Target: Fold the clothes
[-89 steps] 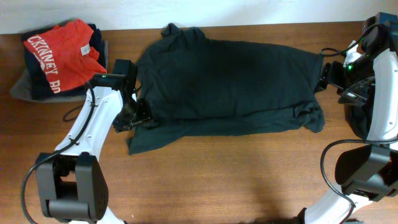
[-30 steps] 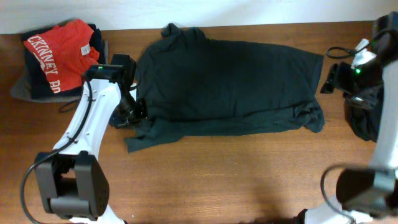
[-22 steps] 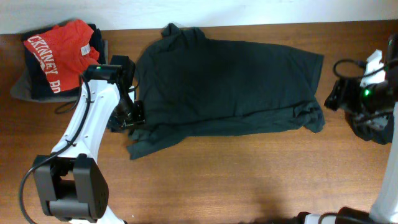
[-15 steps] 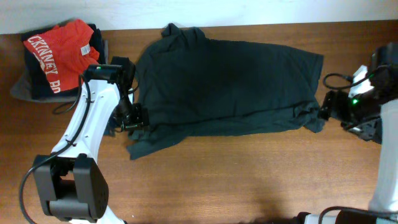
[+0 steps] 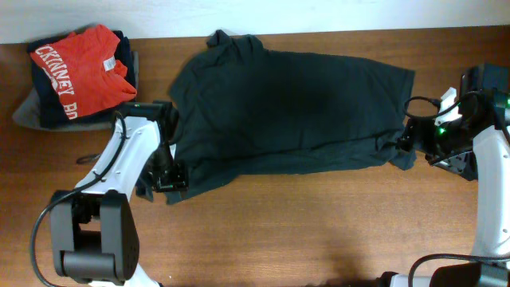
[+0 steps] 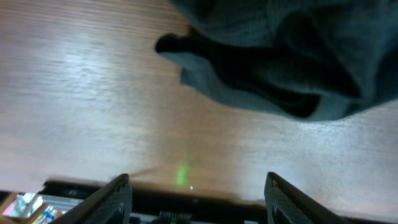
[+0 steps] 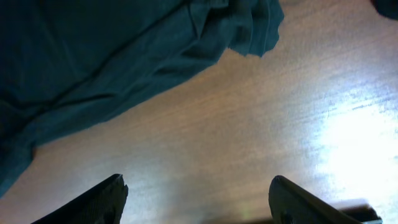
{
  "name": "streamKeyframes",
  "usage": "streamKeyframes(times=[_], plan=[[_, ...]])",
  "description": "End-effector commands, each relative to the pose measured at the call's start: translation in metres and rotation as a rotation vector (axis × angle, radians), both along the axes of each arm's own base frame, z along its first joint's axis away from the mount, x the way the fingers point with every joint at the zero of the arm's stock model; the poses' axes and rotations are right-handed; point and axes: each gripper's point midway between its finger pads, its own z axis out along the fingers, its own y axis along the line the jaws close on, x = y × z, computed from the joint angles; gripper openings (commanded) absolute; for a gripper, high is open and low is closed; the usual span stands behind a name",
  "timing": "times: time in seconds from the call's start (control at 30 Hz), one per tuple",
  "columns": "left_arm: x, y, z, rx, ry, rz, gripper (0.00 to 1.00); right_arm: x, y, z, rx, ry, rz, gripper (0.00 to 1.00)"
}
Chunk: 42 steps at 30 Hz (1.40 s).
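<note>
left tool (image 6: 198, 182) is by the shirt (image 5: 295, 104); right tool (image 7: 198, 182) neared; both gape empty.

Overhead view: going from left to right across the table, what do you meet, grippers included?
red shirt on top of a pile → left gripper at the garment's left edge → dark green T-shirt spread out → right gripper at its right edge
</note>
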Motion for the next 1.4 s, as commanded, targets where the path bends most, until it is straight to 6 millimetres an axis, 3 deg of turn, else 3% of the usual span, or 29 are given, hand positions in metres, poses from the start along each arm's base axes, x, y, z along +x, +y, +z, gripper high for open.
streamKeyframes(times=[0.0, 0.33, 0.67, 0.8, 1.0, 1.37], plan=[[-0.002, -0.006, -0.006, -0.032, -0.01, -0.018, 0.68, 0.002, 0.002, -0.004, 0.01, 0.003, 0.005, 0.78], [0.031, -0.004, -0.023, -0.03, -0.161, -0.017, 0.68, 0.002, 0.002, -0.013, 0.02, 0.034, 0.006, 0.78], [0.035, 0.022, -0.028, -0.059, -0.176, 0.053, 0.67, 0.001, 0.002, -0.017, 0.022, 0.038, 0.006, 0.79], [0.037, 0.008, -0.034, -0.26, -0.199, 0.051, 0.67, 0.003, 0.002, -0.017, 0.02, 0.034, 0.006, 0.79], [0.032, -0.007, -0.047, -0.38, -0.218, 0.05, 0.67, 0.004, 0.002, -0.016, 0.019, 0.028, 0.006, 0.79], [0.026, -0.013, -0.062, -0.415, -0.232, 0.056, 0.66, 0.004, 0.002, -0.017, 0.019, 0.028, 0.006, 0.79]])
